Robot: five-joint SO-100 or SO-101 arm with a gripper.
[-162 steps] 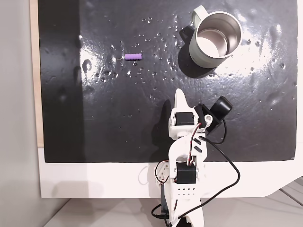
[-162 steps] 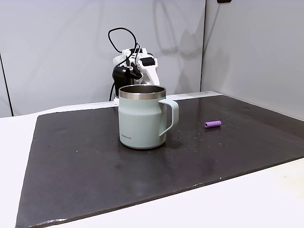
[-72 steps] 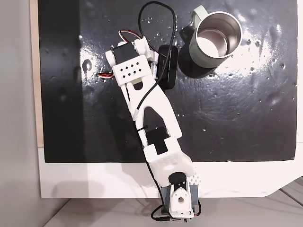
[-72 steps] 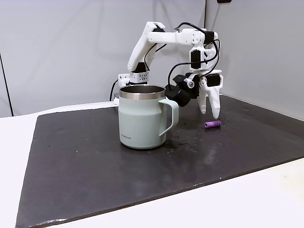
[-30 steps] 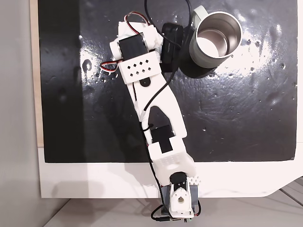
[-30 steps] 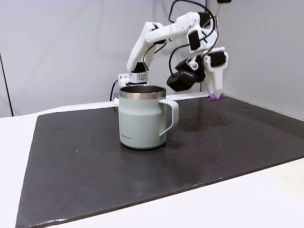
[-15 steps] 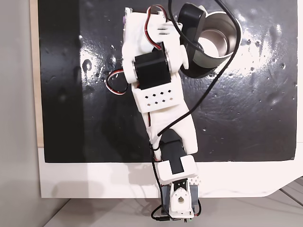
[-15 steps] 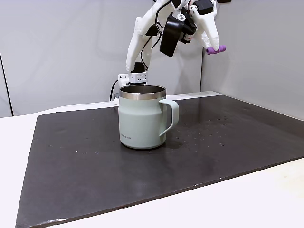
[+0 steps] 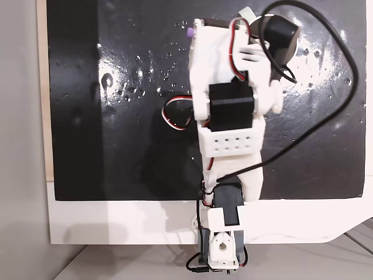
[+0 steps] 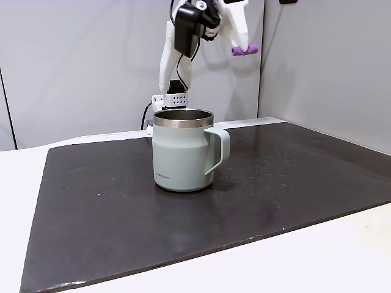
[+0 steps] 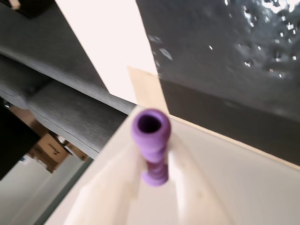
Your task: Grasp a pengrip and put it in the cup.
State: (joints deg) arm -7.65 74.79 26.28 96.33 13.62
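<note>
The arm is raised high over the dark mat on the worktop, and its tool is pinched tight on the purple pengrip, which sticks out sideways from the white fingers well above the mat. In the wrist view the pengrip sits clamped between the two pale fingers, its hollow end facing the camera. The cup stands upright on the mat, handle to the right in that fixed view, below the pengrip and to its left. From above, the arm covers most of the cup.
</note>
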